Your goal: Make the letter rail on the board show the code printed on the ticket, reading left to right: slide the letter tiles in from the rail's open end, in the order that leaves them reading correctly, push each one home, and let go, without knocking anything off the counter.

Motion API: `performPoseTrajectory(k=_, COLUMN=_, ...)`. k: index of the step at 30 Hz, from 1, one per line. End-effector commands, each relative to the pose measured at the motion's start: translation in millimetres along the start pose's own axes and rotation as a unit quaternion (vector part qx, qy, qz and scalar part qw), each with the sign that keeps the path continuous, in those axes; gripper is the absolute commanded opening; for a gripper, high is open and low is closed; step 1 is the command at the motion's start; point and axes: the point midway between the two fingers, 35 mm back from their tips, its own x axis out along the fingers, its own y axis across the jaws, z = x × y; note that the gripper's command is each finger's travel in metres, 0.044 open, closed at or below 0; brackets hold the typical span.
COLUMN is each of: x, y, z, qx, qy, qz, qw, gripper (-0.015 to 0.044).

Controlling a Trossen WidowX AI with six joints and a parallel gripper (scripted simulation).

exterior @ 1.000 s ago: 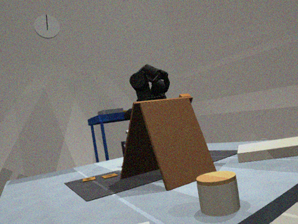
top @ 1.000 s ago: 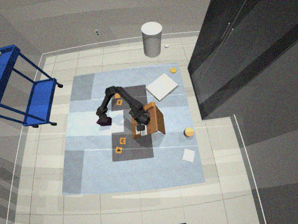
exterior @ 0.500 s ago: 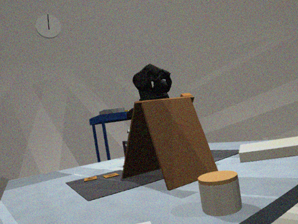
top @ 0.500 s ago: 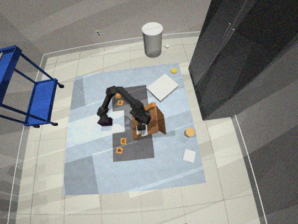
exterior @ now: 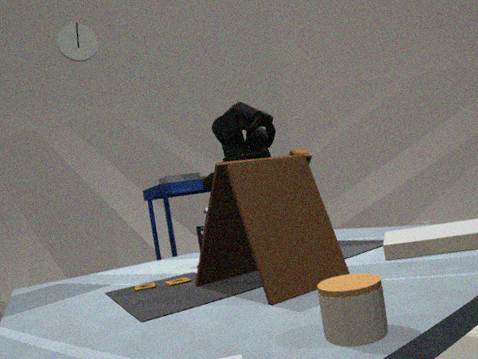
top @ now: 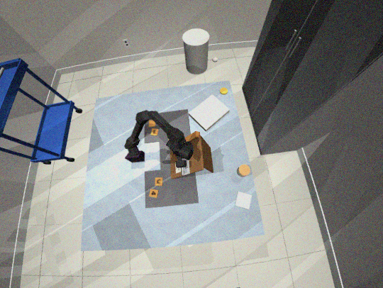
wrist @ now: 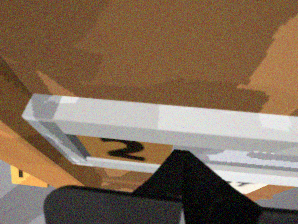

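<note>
The brown board (top: 207,156) (exterior: 284,231) stands tilted on the counter. Its pale letter rail (wrist: 150,116) crosses the wrist view. An orange tile (wrist: 117,149) with a black mark like an N or Z on its side sits in the rail near its walled left end. My gripper (top: 181,166) (wrist: 180,157) is shut, its tips at the rail, by that tile's right edge; nothing shows between them. A C-like tile (top: 158,181), an A tile (top: 153,193), an E-like tile (top: 154,132) and another orange tile (top: 152,123) lie on the grey mat. The ticket's print is unreadable.
A white slab (top: 209,111) (exterior: 439,238) lies behind the board. An orange-topped round container (top: 244,170) (exterior: 352,310) and a white square (top: 243,200) are on its right. A yellow disc (top: 223,91) lies near the counter's far edge.
</note>
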Motion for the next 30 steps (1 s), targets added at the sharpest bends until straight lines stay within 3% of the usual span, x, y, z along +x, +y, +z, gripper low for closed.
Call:
performPoseTrajectory(k=1, x=-4.7, y=0.2, z=-4.0, qx=-0.002, qy=0.0, qz=0.002, qw=1.0, gripper=0.0)
performPoseTrajectory(k=17, x=-19.8, y=0.0, z=-18.5, qx=-0.002, qy=0.0, qz=0.002, qw=1.0, gripper=0.0)
performPoseTrajectory(k=24, x=-63.9, y=-8.8, z=-28.5, qx=-0.212, qy=-0.074, qz=0.004, qw=0.974, gripper=0.0184)
performPoseTrajectory(k=30, x=-110.7, y=-15.5, z=-47.3, qx=-0.432, qy=-0.148, qz=-0.039, qw=0.889, gripper=0.0341)
